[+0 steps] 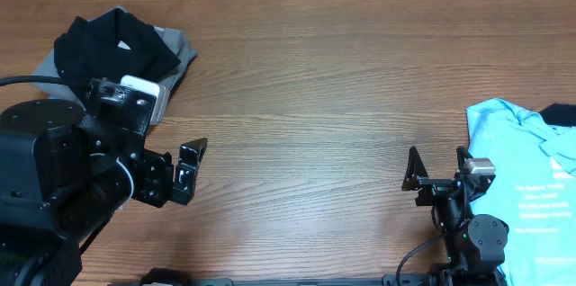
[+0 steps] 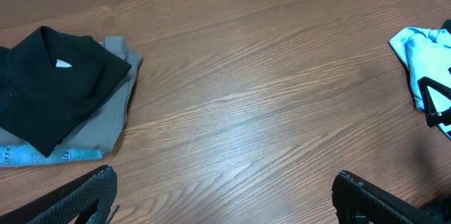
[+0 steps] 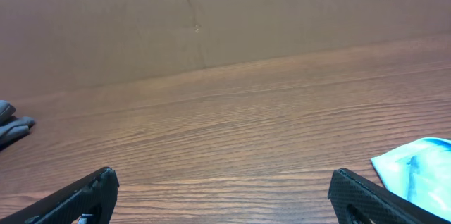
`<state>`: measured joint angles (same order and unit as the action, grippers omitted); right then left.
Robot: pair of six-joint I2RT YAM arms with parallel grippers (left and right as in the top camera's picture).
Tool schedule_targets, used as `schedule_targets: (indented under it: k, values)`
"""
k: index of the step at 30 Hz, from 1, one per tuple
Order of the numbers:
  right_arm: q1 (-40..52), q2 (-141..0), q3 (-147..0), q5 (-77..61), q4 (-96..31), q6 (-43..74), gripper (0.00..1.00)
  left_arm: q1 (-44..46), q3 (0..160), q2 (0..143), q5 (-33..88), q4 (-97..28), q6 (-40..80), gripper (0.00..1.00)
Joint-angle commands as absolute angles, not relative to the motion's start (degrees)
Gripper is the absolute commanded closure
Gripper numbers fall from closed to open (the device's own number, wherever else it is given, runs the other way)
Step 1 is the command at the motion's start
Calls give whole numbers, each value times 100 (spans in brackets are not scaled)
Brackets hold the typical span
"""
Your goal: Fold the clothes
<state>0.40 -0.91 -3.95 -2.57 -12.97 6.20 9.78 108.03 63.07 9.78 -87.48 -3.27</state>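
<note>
Both of your grippers stood wide open with nothing between their fingers. The left gripper (image 1: 186,172) hovered high above the table, well away from the grey shorts (image 1: 183,55). The right gripper (image 1: 436,172) was well apart from the shorts, across the bare wood of the table (image 1: 315,79).

The black trousers (image 2: 56,90) lay in a compact bundle directly on top of the grey shorts, white label (image 2: 62,63) showing. A strip of blue fabric (image 2: 42,156) peeked out from under the shorts. The light-blue T-shirt (image 1: 526,174) lay farthest from the shorts, beside your right arm.

The risk I saw was the stacking. Because the trousers touched the shorts along their whole underside, a deep pinch would likely have caught both layers and dragged the shorts along. A shallow pinch on such soft cloth could have slipped off or lifted only one layer, spilling the bundle open. In the overhead view your left wrist also hid the near corner of the shorts.
</note>
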Motion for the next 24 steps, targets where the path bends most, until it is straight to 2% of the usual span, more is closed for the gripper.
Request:
schedule_targets:
  k: [1, 13, 19, 24]
  values:
    - [21, -38, -381, -268, -1256, 596, 0, 1013, 10812, 6300, 945, -8720, -255, 0]
    - [21, -38, -381, -268, -1256, 596, 0, 941, 10777, 6077, 735, -8493, -320, 0]
    - [21, -38, -381, -268, -1256, 596, 0, 617, 9131, 5085, 1105, -6407, -366, 0]
    - [19, -38, -381, -268, -1256, 596, 0, 395, 6772, 3699, 1208, -4554, -368, 0]
